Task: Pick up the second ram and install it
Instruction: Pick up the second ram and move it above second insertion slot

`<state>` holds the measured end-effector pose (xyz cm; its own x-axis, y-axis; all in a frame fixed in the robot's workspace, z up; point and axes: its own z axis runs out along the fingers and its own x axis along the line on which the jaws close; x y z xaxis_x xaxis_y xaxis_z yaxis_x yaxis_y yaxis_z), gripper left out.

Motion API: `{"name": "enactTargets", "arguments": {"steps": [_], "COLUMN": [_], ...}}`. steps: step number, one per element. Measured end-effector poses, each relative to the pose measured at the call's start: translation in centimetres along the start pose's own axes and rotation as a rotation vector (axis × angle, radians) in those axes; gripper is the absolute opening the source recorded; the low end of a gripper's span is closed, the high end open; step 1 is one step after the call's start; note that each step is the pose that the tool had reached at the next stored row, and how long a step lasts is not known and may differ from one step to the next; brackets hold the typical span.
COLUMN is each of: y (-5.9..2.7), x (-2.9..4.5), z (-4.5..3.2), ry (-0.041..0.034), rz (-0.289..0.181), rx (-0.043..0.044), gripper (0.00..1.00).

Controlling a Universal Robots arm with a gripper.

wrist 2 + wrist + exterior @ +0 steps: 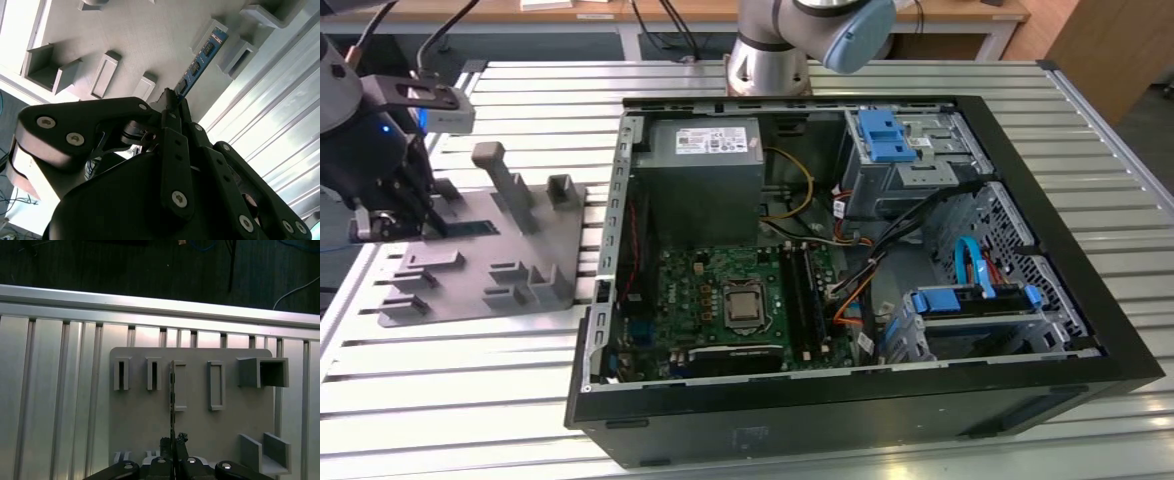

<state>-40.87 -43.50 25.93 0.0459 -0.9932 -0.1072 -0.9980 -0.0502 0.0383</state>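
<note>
The second ram (200, 57) is a thin dark-blue strip with black chips, seen edge-on in the first wrist view (171, 400). My gripper (171, 102) is shut on one end of it, fingertips (176, 441) pinching the board. The ram's other end reaches a raised slot block on the grey tray (140, 420). I cannot tell whether it still sits in the slot. In the exterior view my gripper (394, 222) hangs over the tray (520, 255) at that view's left. The long black sockets (801, 290) lie on the motherboard inside the open computer case (1067, 330).
The tray carries several slot blocks and upright posts (491, 170). The case holds a grey power supply (700, 165), blue drive brackets (887, 135) and loose cables. The arm's base (767, 55) stands behind the case on the ribbed aluminium table (454, 390).
</note>
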Motion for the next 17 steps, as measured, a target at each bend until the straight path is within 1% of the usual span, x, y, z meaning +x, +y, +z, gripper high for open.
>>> {"name": "enactTargets", "arguments": {"steps": [17], "y": [0.09], "x": [-0.26], "z": [-2.38], "ry": [-0.0211], "rz": [-0.001], "rx": [0.0009], "gripper": [0.14]}}
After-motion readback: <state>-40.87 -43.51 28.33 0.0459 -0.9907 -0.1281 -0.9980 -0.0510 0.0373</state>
